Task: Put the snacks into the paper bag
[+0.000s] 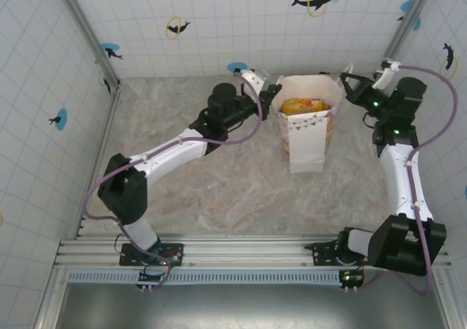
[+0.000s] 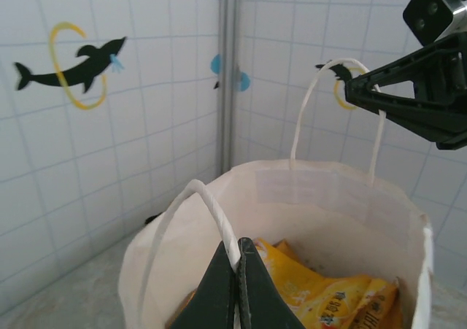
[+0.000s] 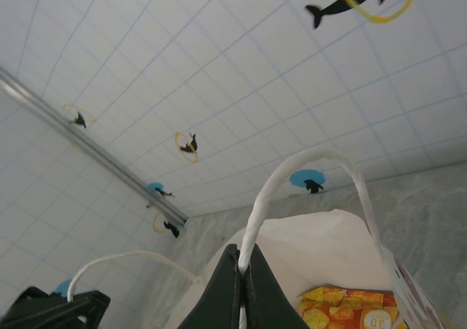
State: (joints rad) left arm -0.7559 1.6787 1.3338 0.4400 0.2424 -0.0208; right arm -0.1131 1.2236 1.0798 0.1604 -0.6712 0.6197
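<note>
**Bag strung between two pinched handles, snacks inside**

The paper bag (image 1: 306, 145) stands upright on the desk (image 1: 219, 187), in the far part of the scene, right of centre, with its mouth facing up and its long axis vertical. The snacks (image 1: 302, 106) lie inside it. An orange-yellow packet shows just under the rim, and I cannot count how many sit beneath it.

What matters for the coming move is that the bag sits directly between the two arms, one at each side of the mouth. The left pincer (image 2: 238, 254) is pressed together on the left handle loop (image 2: 210, 206), the thin white cord running up out of its closed tips. The right pincer (image 3: 241, 262) is likewise pressed together, pinching the right handle loop (image 3: 315, 157) just above the opposite rim. The left wrist view confirms this from across the bag: the black tips meet on the cord.

From each pincer the bag lies inward and down, to the right of the left one and to the left of the right one. Neither arm is clearly nearer, since both hold the bag at about the same reach.

Judging by this, the packing looks close to done. Whatever follows, a lift or a let-go, calls for both sides to act evenly, because a pull from one side alone would likely tip the tall bag toward that arm.
</note>
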